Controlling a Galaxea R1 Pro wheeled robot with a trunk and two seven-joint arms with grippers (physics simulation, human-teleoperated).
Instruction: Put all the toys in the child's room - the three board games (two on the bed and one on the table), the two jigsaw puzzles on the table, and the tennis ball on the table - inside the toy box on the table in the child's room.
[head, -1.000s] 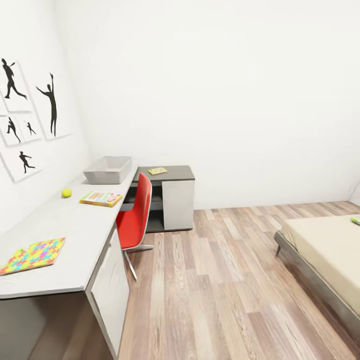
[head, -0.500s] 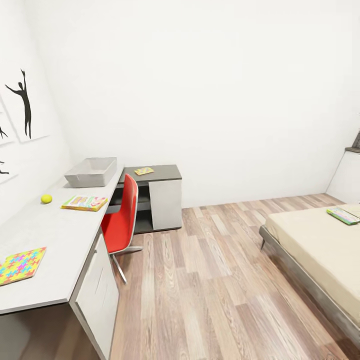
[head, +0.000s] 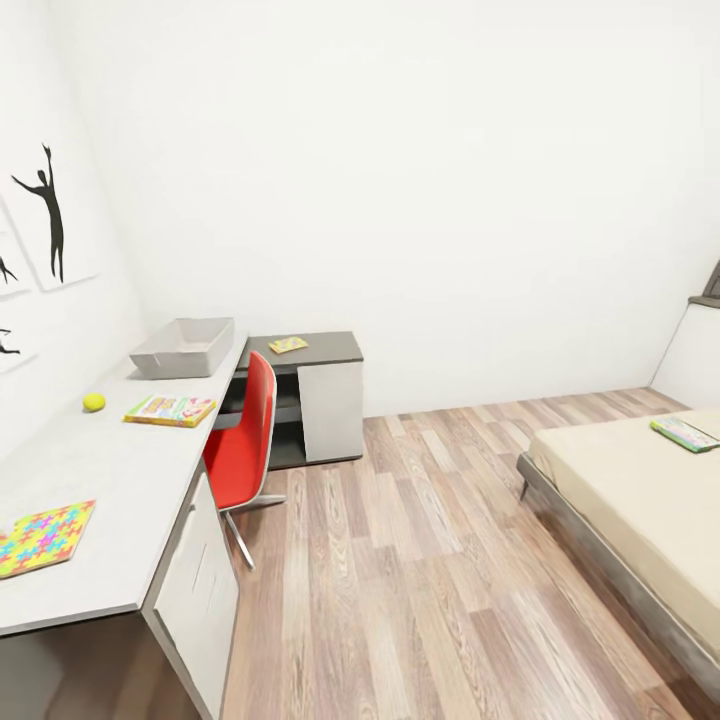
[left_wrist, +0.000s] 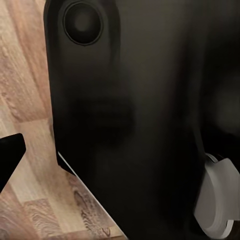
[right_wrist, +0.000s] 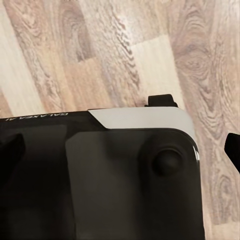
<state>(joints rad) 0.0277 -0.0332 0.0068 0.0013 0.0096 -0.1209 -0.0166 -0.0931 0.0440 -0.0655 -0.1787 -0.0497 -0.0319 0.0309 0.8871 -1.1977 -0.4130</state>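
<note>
The light-grey toy box (head: 182, 347) stands at the far end of the long table (head: 110, 470). Nearer on the table top lie the tennis ball (head: 94, 402), a printed board game (head: 170, 410) and a bright jigsaw puzzle (head: 40, 537) at the near left. A second small yellowish flat piece (head: 288, 345), probably the other jigsaw puzzle, rests on the lower dark section. On the bed (head: 620, 490) at the right lies another board game (head: 685, 433). In the wrist views both grippers hang by my dark body over the floor. My right gripper (right_wrist: 120, 150) has fingertips (right_wrist: 232, 147) wide apart; my left gripper (left_wrist: 120, 150) shows one fingertip (left_wrist: 9, 155) at the frame's edge.
A red swivel chair (head: 245, 440) stands at the table's inner corner. Wood floor (head: 420, 560) stretches between table and bed. Framed silhouette pictures (head: 45, 215) hang on the left wall. A white cabinet (head: 695, 350) stands at the far right.
The head view swung right between the oldest frame and half a second ago, bringing more of the bed and its board game into view. Since then it has barely shifted.
</note>
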